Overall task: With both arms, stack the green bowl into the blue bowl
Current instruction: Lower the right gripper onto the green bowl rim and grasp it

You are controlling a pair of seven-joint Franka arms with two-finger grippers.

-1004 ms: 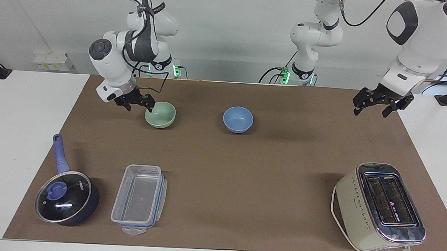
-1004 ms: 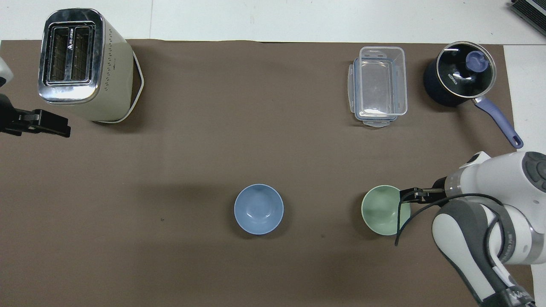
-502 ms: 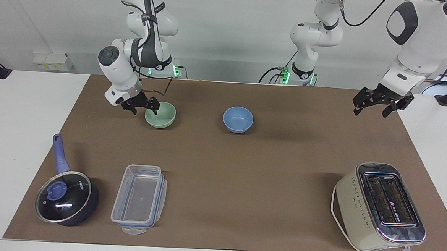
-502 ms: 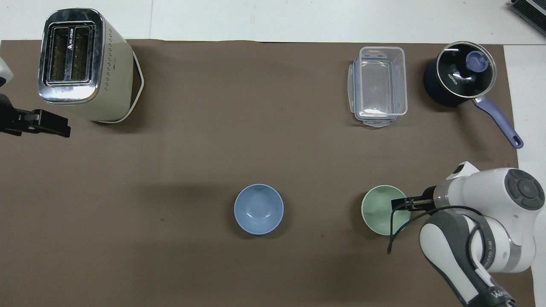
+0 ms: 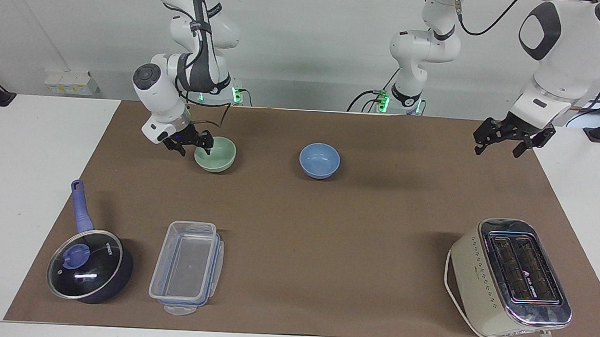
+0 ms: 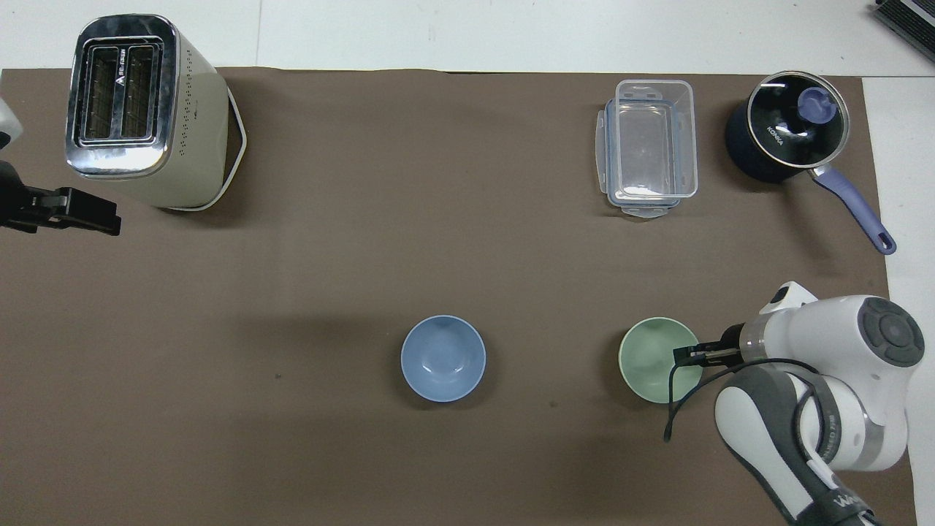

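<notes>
While the green bowl [image 5: 215, 154] sits upright on the brown mat [image 5: 297, 219] of the desk [image 5: 32, 185], we note the right gripper [image 5: 194, 143] low at its rim, on the side toward the right arm's end of the desk. One finger [image 6: 687, 356] reaches over the rim into the bowl; whether the gripper has clamped on the rim we cannot tell. The bowl rests on the mat.

We take the green bowl as our landmark. The blue bowl [image 5: 319, 160] stands beside it, toward the left arm's end, about as near to the robots, well apart from it and upright. The clear lidded container [image 5: 187, 268] lies farther from the robots than the green bowl, and the dark saucepan [image 5: 89, 265] with its glass lid sits beside that container, toward the right arm's end.

The toaster [image 5: 511, 277] stands farther from the robots and well toward the left arm's end.

The left gripper [image 5: 501, 144] hangs over the mat's edge at that end, fingers apart, empty, waiting.
</notes>
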